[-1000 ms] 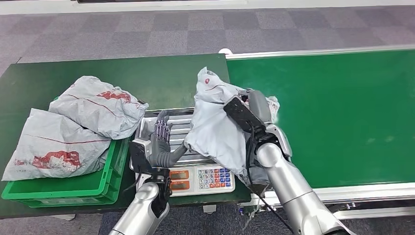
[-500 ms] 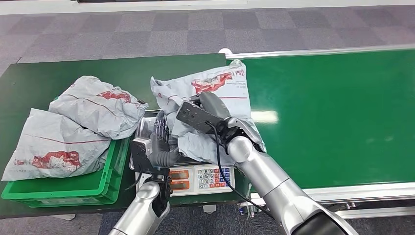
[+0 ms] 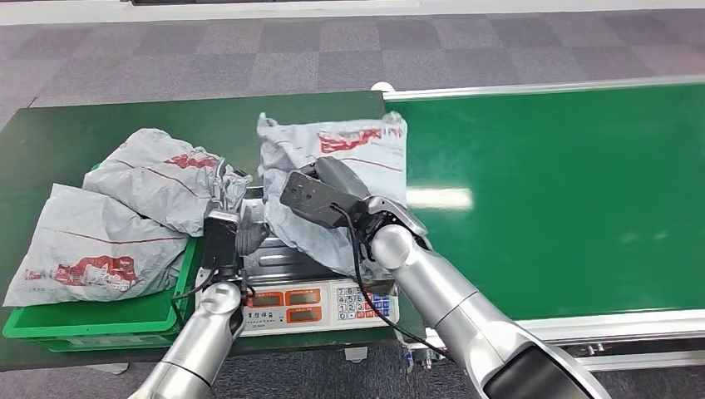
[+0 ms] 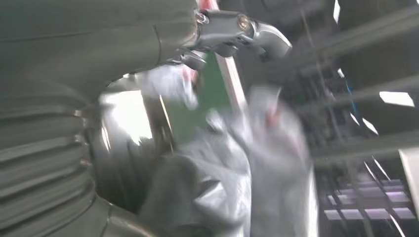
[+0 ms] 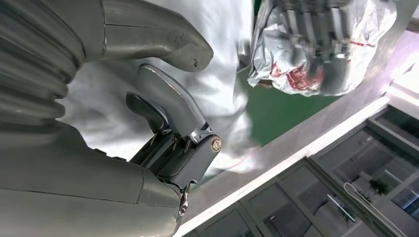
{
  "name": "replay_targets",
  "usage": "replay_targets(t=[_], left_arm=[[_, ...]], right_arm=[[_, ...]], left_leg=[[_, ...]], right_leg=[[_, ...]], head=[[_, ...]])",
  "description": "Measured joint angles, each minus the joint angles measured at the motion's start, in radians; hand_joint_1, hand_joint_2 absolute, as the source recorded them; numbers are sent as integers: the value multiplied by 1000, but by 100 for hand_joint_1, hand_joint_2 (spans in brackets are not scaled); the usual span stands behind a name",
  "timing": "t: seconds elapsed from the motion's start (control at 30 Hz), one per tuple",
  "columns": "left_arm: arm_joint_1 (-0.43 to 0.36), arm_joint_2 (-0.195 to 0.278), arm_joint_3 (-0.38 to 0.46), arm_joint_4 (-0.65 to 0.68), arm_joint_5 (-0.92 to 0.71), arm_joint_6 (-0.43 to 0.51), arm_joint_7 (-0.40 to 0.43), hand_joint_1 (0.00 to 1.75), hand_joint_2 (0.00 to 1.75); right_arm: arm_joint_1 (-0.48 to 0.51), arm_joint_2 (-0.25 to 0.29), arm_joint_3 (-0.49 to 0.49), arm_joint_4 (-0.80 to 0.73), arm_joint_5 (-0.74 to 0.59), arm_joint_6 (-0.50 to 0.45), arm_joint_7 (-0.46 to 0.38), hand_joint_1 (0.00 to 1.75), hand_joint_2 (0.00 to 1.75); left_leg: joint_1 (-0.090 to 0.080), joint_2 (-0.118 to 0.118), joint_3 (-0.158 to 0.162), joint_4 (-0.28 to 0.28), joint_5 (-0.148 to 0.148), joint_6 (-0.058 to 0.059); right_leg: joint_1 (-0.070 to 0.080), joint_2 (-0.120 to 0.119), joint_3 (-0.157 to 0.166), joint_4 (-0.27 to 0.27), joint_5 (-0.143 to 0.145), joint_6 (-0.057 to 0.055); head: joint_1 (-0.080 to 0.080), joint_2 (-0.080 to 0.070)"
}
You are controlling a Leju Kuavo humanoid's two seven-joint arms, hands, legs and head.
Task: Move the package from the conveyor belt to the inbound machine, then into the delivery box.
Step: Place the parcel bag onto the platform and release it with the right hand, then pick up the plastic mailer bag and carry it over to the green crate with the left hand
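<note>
The grey package with red print lies across the steel tray of the inbound machine, a scale with a keypad. My right hand rests on top of it, and its curled fingers hold the grey film. My left hand stands raised at the tray's left edge, fingers apart and holding nothing, next to the packages in the green delivery box. The left wrist view is blurred, showing my left hand and grey film. That hand appears blurred in the right wrist view.
Two more grey packages are piled in the green box on the dark table. The green conveyor belt runs along the right of the scale. Grey carpet lies beyond.
My right hand has swung the package left and down, from hanging upright onto the scale tray. My left hand has moved left off the tray toward the box.
</note>
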Motion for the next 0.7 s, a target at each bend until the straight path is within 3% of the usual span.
replay_targets(t=[0.07,0.2,0.7], left_arm=[[-3,17,21,-9,-27,13,13,0,175],[0,51,61,-27,-63,31,31,0,175],[56,84,117,-151,-116,17,54,0,175]], right_arm=[[1,-2,0,0,-9,4,-2,175,175],[6,-11,1,0,-34,10,-14,0,175],[52,-71,-53,-58,-102,-24,-53,0,175]], left_leg=[[0,0,0,0,0,0],[0,0,0,0,0,0],[1,1,0,0,0,0]], right_leg=[[0,0,0,0,0,0],[0,0,0,0,0,0],[-1,0,-1,0,0,-1]], head=[[0,0],[0,0],[0,0]])
